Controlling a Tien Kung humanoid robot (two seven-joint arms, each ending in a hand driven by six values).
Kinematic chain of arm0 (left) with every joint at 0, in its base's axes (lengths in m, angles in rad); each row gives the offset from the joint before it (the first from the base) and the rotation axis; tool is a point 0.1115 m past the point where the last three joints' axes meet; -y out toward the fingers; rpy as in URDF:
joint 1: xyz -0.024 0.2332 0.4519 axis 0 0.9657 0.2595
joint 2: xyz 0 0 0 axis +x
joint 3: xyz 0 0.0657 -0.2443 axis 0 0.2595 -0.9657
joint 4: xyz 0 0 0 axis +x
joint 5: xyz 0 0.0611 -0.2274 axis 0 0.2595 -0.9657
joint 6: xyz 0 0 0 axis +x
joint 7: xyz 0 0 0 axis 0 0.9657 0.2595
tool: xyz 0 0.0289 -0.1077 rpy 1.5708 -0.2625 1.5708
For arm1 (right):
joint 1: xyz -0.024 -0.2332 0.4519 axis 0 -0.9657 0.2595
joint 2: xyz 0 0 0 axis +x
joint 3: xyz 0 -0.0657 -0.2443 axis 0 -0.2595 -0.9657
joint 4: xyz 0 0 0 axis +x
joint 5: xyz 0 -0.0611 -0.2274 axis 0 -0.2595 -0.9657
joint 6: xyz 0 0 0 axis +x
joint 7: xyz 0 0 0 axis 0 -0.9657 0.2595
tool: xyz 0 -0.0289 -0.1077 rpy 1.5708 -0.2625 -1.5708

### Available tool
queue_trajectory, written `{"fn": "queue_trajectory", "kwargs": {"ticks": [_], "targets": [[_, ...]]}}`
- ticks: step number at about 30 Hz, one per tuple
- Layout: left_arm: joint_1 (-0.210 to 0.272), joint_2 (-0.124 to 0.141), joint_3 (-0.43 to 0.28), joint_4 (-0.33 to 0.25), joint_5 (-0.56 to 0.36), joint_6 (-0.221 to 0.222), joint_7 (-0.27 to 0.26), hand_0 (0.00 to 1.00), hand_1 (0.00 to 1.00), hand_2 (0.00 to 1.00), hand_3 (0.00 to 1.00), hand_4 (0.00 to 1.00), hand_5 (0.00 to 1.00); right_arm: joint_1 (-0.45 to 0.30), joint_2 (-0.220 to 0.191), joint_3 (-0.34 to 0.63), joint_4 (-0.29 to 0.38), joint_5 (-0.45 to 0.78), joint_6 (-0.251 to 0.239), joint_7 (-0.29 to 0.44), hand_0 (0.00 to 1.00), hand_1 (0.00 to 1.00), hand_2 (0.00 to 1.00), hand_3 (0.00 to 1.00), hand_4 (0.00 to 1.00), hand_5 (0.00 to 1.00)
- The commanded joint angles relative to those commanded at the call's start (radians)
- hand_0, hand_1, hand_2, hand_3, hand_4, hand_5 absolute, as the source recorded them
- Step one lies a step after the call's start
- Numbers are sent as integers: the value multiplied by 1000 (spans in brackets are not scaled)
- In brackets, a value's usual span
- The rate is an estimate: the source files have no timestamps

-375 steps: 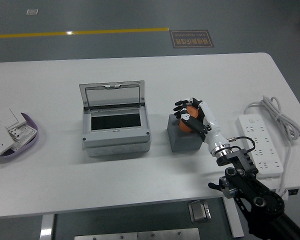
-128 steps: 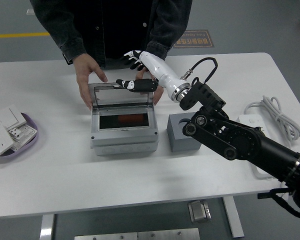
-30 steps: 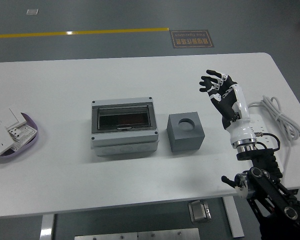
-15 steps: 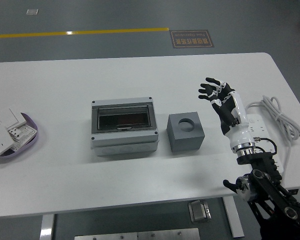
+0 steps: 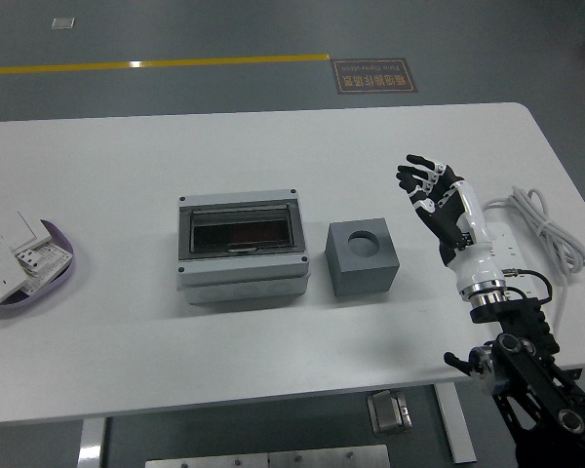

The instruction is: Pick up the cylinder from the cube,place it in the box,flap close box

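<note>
A grey box [image 5: 243,244] stands mid-table with its dark transparent flap lying shut over the top; something reddish shows dimly through the flap. Right beside it sits a grey cube [image 5: 363,256] whose round socket on top is empty. The cylinder itself is not visible in the open. My right hand [image 5: 427,185] hovers above the table to the right of the cube, fingers spread, holding nothing. Its black forearm rises from the lower right corner. My left arm is out of the picture.
A white power strip [image 5: 508,255] with a coiled cable [image 5: 541,219] lies at the right edge, close behind my right forearm. At the far left a purple-rimmed dish [image 5: 37,263] holds several white switch plates. No person is at the table.
The cylinder left the cube, a person steadied the box while my right hand pushed the flap shut, then left. Over the last second my open hand has drifted slightly right and down.
</note>
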Motion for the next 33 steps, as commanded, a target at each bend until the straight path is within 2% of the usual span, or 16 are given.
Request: {"fn": "queue_trajectory", "kwargs": {"ticks": [7,8,15,18,21,24,26,28,33], "targets": [[-2,5,-6,-1,7,-2,3,603,583,556,593,659,204,-7,2,7,-6,-6,-8,-2,789,713,706,727,794,281],[-3,6,-8,-2,9,-2,4,604,584,557,594,659,204,-8,2,5,-8,-6,-9,-3,790,711,706,725,787,315],[-5,8,-18,-3,21,-5,7,604,584,557,597,666,209,-8,4,-5,-13,-15,-12,-6,793,714,708,728,804,331],[-3,8,4,-1,-6,-1,-4,604,584,557,597,666,209,-6,4,-14,-19,-16,-13,-9,793,714,708,728,804,331],[-1,5,-18,-5,26,-15,20,604,584,558,597,668,210,5,0,-19,-18,-28,-16,-12,795,716,708,729,812,299],[5,6,18,-2,-33,1,-11,604,584,558,597,668,210,11,9,-19,-25,-31,-16,-15,795,716,708,729,812,299],[4,5,5,-2,-5,-13,7,604,584,557,597,668,212,8,8,-15,-20,-43,-20,-15,797,716,709,729,811,297],[7,5,23,-1,-34,-8,-6,604,584,557,597,668,212,6,9,-13,-24,-44,-21,-16,797,716,709,729,811,297],[10,-2,16,0,-28,-8,2,604,584,557,597,668,212,-4,5,-3,-22,-53,-26,-14,797,716,709,729,811,297]]}}
